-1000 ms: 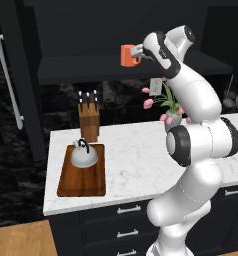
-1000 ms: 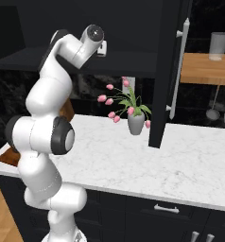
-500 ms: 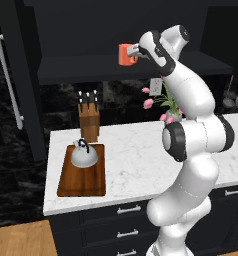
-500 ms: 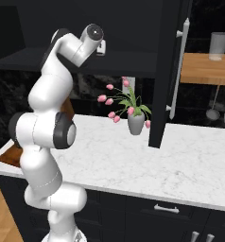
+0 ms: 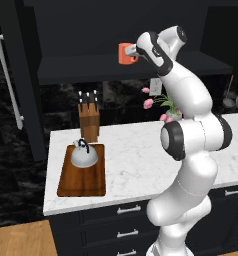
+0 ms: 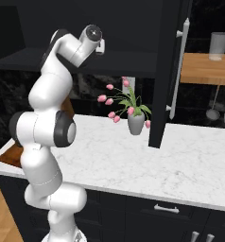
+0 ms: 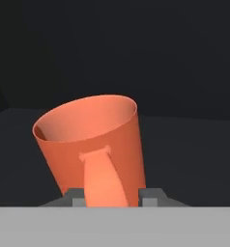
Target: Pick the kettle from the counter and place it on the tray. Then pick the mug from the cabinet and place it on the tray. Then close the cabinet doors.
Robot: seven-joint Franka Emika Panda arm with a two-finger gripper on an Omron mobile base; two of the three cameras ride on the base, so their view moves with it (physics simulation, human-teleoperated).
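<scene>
The white arm is reaching up into the large black upper wall cabinet (image 5: 116,65), and its two-finger gripper (image 5: 134,52) is sitting at the plain orange cylindrical mug (image 5: 124,53) on the dark interior shelf. In the hand view, the mug (image 7: 95,144) is lying tilted toward 11 o'clock with its loop handle facing the camera, and the two dark finger tips (image 7: 74,197) are pressing against either side of that handle at 6 o'clock, so the gripper (image 7: 110,198) is grasping the mug by its handle.

In the left base view, the small squat silver-grey kettle with the black arched handle (image 5: 84,154) is resting on the flat reddish-brown wooden tray (image 5: 83,181), at the tray's 12 o'clock end. The tray is lying on the white marble-look counter (image 5: 136,165), toward 9 o'clock of the arm. An upright wooden knife block (image 5: 88,120) is standing just beyond the tray at its 12 o'clock.

A grey vase of pink tulips (image 6: 135,124) is standing on the counter (image 6: 180,156) at 3 o'clock of the arm in the right base view. One tall black cabinet door with a long silver bar handle (image 6: 167,71) is hanging open beside it; the other door (image 5: 18,85) is standing open at 9 o'clock in the left base view.
</scene>
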